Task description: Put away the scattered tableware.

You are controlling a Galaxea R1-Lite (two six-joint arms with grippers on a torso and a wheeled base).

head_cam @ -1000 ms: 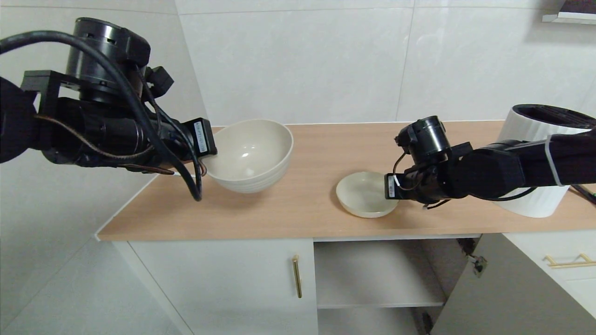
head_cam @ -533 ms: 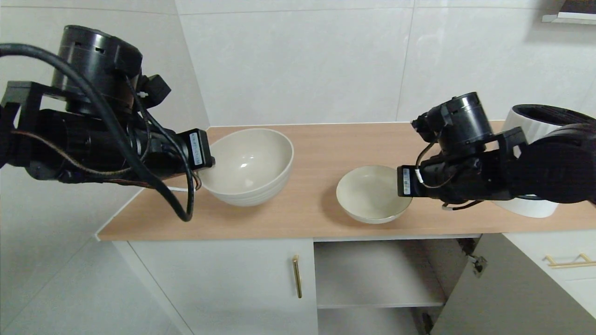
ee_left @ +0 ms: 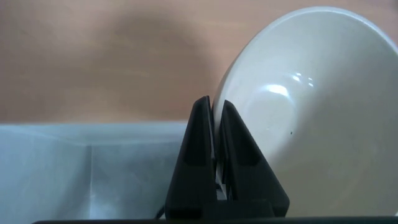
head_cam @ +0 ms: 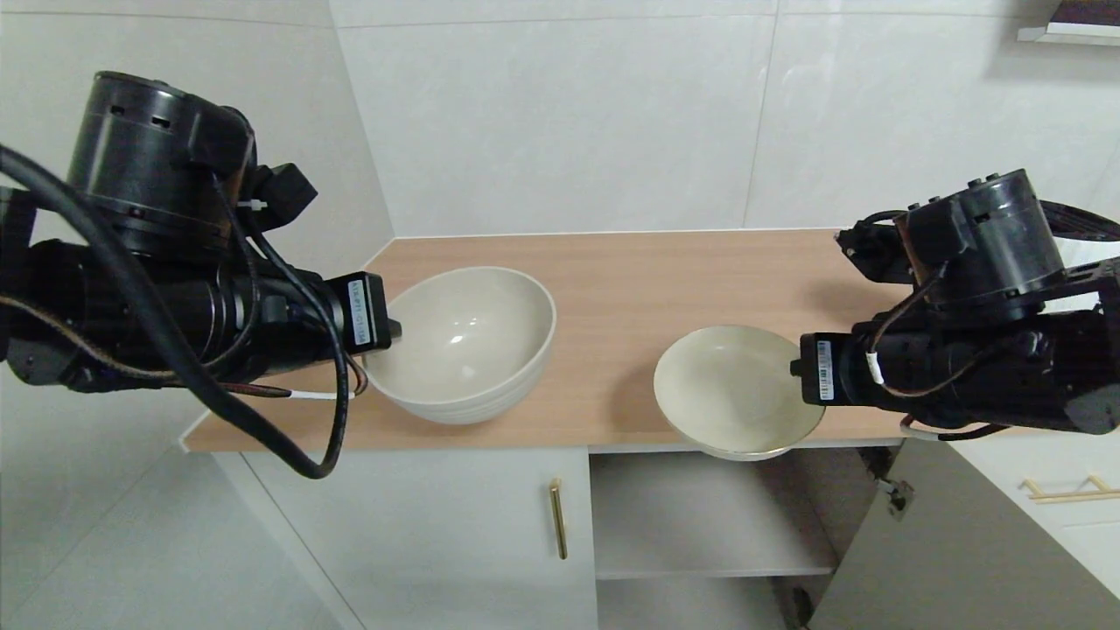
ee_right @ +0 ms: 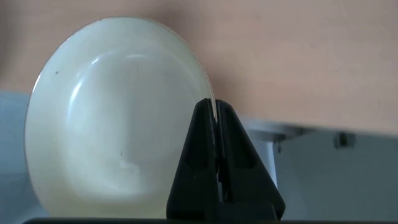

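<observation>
The left gripper (head_cam: 389, 331) holds a large cream bowl (head_cam: 464, 346) by its rim. In the left wrist view the 2 black fingers (ee_left: 200, 124) of this gripper (ee_left: 215, 102) are closed to a narrow slit, and the thin rim of the large cream bowl (ee_left: 311, 112) passes through it, with 1 finger inside the bowl and 1 outside. The bowl is over the front left part of the wooden countertop (head_cam: 612, 289), with its opening turned up and a little tilted. I cannot tell if its base touches the wood.

The right gripper (head_cam: 801, 372) holds a small cream bowl (head_cam: 739, 389) in the same way. In the right wrist view the fingers (ee_right: 200, 130) of this gripper (ee_right: 215, 104) pinch the rim of the small cream bowl (ee_right: 118, 118) between them. This bowl is in the air, its opening up, and it reaches out past the front edge of the countertop (ee_right: 298, 56), above the open compartment (head_cam: 700, 516) of the white cabinet below.

The 2 bowls are well apart, with bare wood between them. To the left of the open compartment there is a closed door with a gold handle (head_cam: 558, 520). To the right the cabinet door (head_cam: 945, 542) stands open. A white tiled wall (head_cam: 569, 114) is behind the countertop.
</observation>
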